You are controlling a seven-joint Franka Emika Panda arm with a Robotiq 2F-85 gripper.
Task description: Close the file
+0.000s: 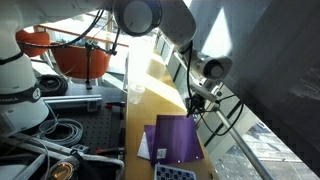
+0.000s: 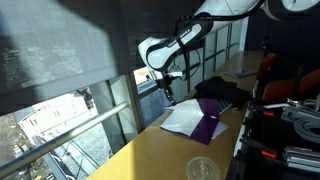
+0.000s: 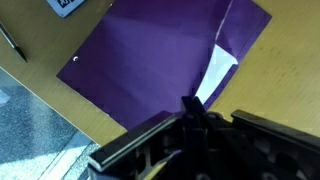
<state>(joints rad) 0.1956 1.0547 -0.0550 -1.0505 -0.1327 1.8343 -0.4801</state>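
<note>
In the wrist view the file [image 3: 160, 60] lies diagonally, long axis lower-left to upper-right; the gripper's [image 3: 190, 106] closure is unclear.

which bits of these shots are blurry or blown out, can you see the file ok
In an exterior view, sunlight washes the table and a dark blurred shape fills the upper right, but the file reads clearly; in an exterior view, the window is overexposed; in the wrist view the gripper is dark and out of focus, the file sharp.

Yellowish wood surface [image 2: 140, 150] here, purple file [image 3: 160, 55] lying on it, with a pen [image 3: 12, 42] and small card [image 3: 68, 5] just beside.
</note>
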